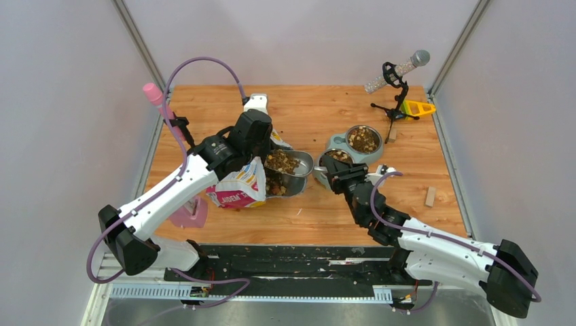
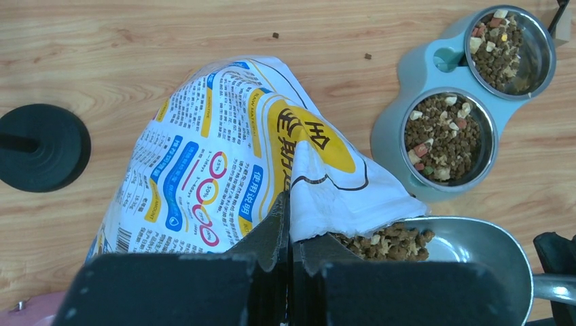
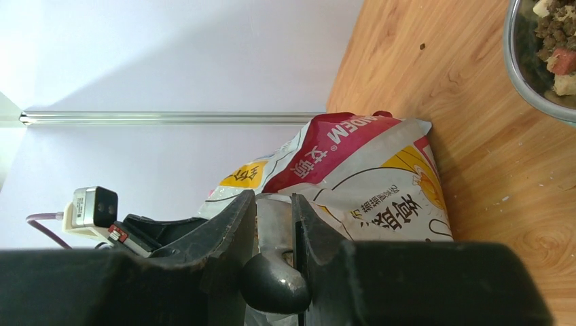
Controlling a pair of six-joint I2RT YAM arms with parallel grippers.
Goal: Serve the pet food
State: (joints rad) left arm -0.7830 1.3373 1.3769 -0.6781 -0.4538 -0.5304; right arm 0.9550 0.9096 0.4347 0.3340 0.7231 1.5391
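Observation:
My left gripper (image 2: 291, 227) is shut on the top edge of the colourful cat-food bag (image 2: 224, 156), holding it open with the metal scoop (image 2: 475, 251) over its mouth. Brown and tan pet food (image 2: 387, 244) lies heaped in the scoop at the bag's mouth. From above, the bag (image 1: 238, 189) and the filled scoop (image 1: 302, 161) sit left of centre. My right gripper (image 3: 274, 224) is shut on the scoop's grey handle (image 3: 275, 272). A pale green double feeder (image 2: 390, 136) holds two steel bowls, both with kibble inside.
A silver microphone on a black stand (image 1: 397, 75) and a yellow object (image 1: 418, 107) stand at the back right. A pink microphone (image 1: 153, 92) rises at the left, with a pink object (image 1: 190, 214) below it. A wood block (image 1: 430, 195) lies right. Loose kibble dots the table.

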